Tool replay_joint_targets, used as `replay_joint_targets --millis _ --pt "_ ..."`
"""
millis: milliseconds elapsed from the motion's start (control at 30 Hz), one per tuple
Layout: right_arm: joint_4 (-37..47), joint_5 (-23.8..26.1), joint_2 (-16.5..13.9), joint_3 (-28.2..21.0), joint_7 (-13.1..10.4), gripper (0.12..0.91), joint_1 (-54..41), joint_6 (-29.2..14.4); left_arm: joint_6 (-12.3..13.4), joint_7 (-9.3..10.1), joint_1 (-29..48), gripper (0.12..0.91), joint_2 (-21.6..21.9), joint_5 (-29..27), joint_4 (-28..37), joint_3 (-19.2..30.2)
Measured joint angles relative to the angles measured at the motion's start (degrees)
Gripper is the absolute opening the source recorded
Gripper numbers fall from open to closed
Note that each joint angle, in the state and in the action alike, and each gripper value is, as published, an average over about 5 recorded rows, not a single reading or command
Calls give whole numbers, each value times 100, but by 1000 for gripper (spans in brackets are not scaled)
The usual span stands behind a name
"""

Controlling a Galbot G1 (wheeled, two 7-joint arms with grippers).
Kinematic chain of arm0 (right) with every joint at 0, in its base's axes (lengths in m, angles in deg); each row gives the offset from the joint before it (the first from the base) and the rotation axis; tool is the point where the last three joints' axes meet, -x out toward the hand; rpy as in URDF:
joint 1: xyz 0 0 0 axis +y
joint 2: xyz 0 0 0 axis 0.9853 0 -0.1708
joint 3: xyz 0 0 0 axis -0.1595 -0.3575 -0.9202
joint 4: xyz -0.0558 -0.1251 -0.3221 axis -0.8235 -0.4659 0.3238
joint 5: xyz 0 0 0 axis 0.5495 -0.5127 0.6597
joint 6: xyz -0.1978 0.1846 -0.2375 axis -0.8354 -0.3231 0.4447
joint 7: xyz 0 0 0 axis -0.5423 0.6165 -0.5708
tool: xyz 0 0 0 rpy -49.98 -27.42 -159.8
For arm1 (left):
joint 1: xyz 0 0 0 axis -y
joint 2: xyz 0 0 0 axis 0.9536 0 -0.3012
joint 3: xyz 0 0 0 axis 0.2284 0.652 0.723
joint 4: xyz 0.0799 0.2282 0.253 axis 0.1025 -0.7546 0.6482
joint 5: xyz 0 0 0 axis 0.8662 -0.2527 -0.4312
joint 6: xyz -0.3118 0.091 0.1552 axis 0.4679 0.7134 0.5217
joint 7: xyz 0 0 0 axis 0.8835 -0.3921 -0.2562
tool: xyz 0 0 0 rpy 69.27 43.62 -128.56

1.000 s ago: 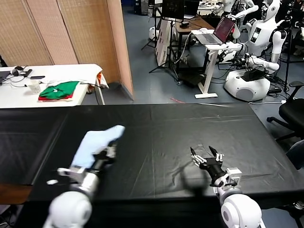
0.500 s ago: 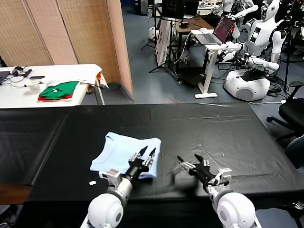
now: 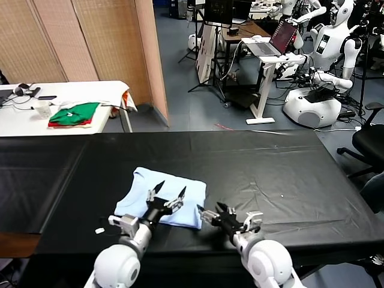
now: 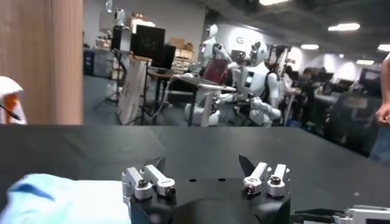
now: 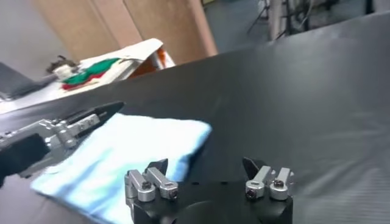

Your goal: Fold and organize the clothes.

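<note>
Head view first: the pale sky-blue cotton T-shirt (image 3: 161,198) now lies flat as a folded rectangle on the black-covered table (image 3: 270,174), near its front edge and left of centre. A second ago it hung bunched in the left gripper (image 3: 166,196) off to the left; since then that arm has swung in, let go, and its fingers now stand spread wide over the shirt's near edge, holding nothing. The right gripper (image 3: 230,216) has slid in just beside the shirt's right edge, fingers also apart and empty. To me the fold looks laid down; tidying or another fold seems next.
</note>
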Motion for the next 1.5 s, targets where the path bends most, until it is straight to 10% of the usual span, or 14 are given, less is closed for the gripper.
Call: replay_joint_targets --millis 133,467,867,1000,1333,1500 --pt "99 73 85 -92 3 774 -24 -93 90 36 -172 907 40 -183 -73 -124" --pt "203 -79 93 -13 69 204 -34 -91 141 196 -500 907 -20 -400 -192 -366" --pt "-28 -26 -441 880 87 141 82 718 201 277 -600 907 -41 -284 -125 -598" --pt "-139 65 -564 1143 244 244 117 726 208 381 -618 907 13 -201 -135 -627" --pt "-747 77 -853 1545 136 838 506 728 443 578 -822 907 314 -28 -281 -662" --pt "-1163 424 -832 1739 111 904 1014 523 297 692 -1021 907 537 133 -459 -737"
